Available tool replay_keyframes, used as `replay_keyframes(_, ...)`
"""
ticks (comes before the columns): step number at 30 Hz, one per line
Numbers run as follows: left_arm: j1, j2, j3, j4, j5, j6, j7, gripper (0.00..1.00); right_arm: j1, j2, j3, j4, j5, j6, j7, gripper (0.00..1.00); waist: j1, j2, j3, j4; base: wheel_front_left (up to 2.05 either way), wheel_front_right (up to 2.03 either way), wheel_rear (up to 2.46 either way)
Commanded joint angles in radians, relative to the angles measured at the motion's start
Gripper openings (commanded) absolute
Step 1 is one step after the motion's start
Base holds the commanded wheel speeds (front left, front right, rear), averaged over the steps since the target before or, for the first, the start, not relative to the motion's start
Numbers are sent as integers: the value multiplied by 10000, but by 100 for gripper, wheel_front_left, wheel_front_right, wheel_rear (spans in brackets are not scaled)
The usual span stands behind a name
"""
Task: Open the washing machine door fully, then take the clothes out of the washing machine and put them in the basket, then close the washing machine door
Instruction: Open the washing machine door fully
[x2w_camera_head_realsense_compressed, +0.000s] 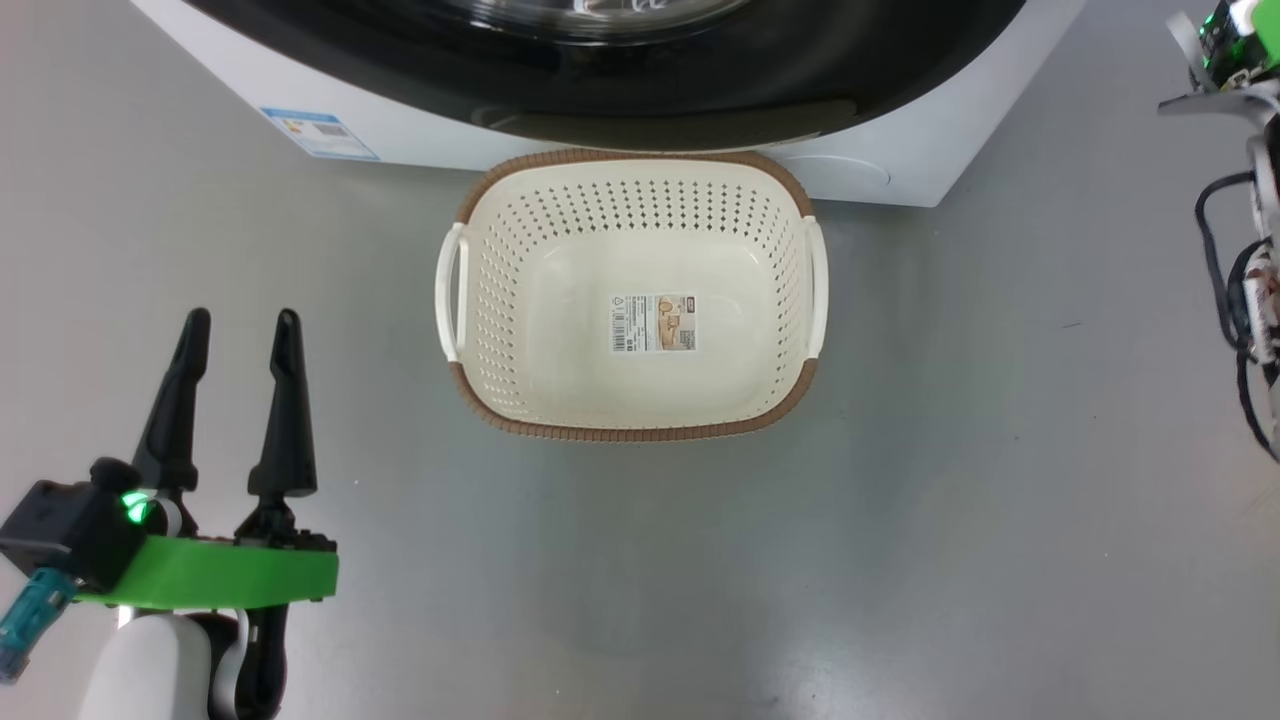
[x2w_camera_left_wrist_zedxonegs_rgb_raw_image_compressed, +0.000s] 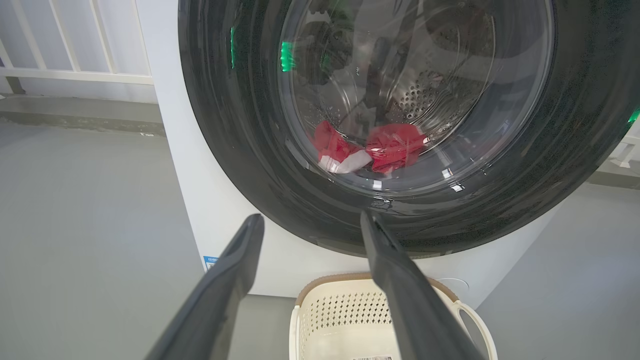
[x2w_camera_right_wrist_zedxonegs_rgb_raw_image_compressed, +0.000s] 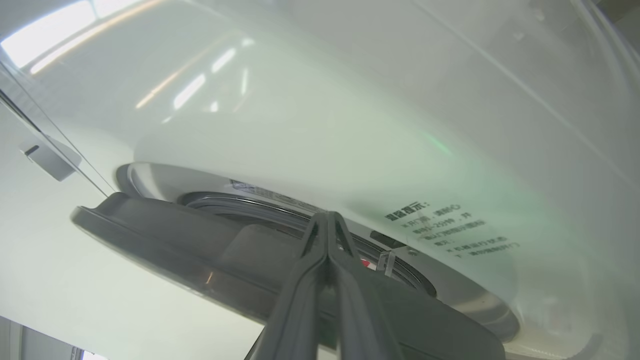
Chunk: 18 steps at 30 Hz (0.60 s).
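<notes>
While the round black washing machine door (x2w_camera_left_wrist_zedxonegs_rgb_raw_image_compressed: 225, 130) stands across the mouth of the one white washing machine (x2w_camera_left_wrist_zedxonegs_rgb_raw_image_compressed: 200, 210), one small heap of red clothes (x2w_camera_left_wrist_zedxonegs_rgb_raw_image_compressed: 395, 147) with a white patch shows through its glass window, low in the steel drum. One cream perforated basket (x2w_camera_head_realsense_compressed: 500, 300) sits on the grey floor (x2w_camera_head_realsense_compressed: 950, 560) just in front of the machine, under the door's lower edge, with its two side handles on its left and right. One paper label (x2w_camera_head_realsense_compressed: 653, 322) lies on the basket's bottom and nothing else is in it. One blue sticker (x2w_camera_head_realsense_compressed: 320, 132) marks the machine's front at the left. The left gripper (x2w_camera_head_realsense_compressed: 243, 320) hangs over the floor, left of the basket and nearer the robot, its two fingers spread wide with nothing between them. The right gripper (x2w_camera_right_wrist_zedxonegs_rgb_raw_image_compressed: 327, 216) has its two fingers pressed together on nothing. Their tips reach the door's rim, where a narrow gap shows between rim and white front. Whether they touch it I cannot tell.
</notes>
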Motion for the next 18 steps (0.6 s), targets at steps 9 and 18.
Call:
replay_keyframes(9, -301, 142, 326, -139, -131, -29, -82, 100, -926, 128, 291, 545, 542, 16, 1161, 0, -1, 0, 135, 148, 0, 0, 0)
replay_keyframes(18, -248, 60, 383, 4, -119, -29, -82, 100, -1156, 145, 291, 1300, 837, 16, 1963, 0, -1, 0, -51, 218, 0, 0, 0)
